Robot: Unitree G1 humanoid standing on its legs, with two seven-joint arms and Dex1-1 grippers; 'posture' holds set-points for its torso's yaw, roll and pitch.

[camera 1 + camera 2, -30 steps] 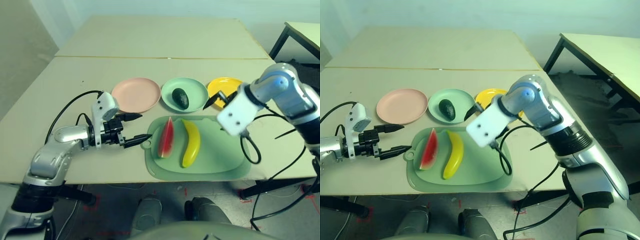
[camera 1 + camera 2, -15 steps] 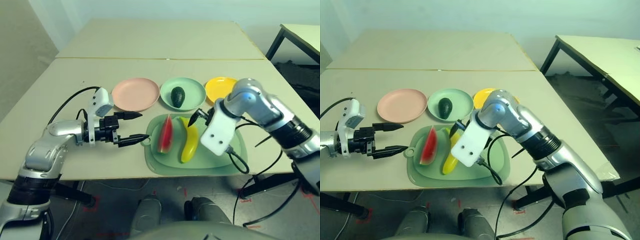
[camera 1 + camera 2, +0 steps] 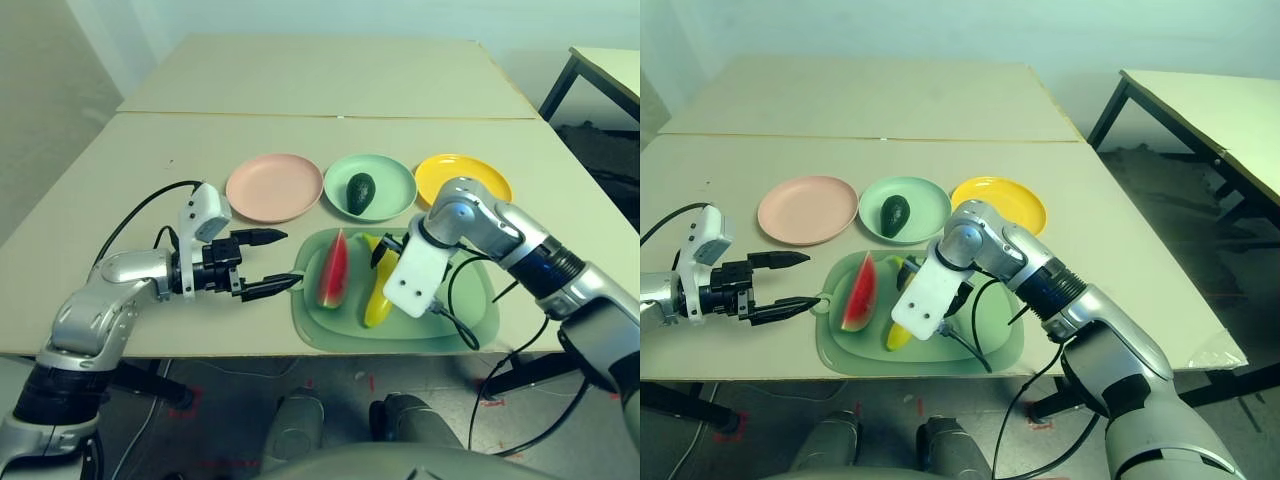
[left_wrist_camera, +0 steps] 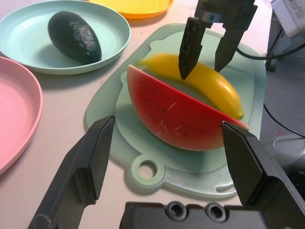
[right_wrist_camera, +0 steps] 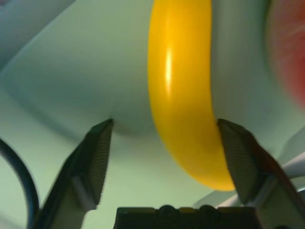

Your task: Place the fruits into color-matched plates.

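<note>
Though glossy, curved banana [image 5: 183, 95] between black ribbed fingers [image 5: 97, 157] of right gripper [image 4: 206, 59].

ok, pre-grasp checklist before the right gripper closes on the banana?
1. Right gripper over the banana: ok.
2. Fingers straddle the banana, one each side: ok, per the right wrist view.
3. Grip closed on it: not ok, gap at the left finger.
4. Yellow plate free to receive: ok.
5. Watermelon wedge apart from the fingers: ok.
6. Left gripper open, off the cutting board: ok.
</note>
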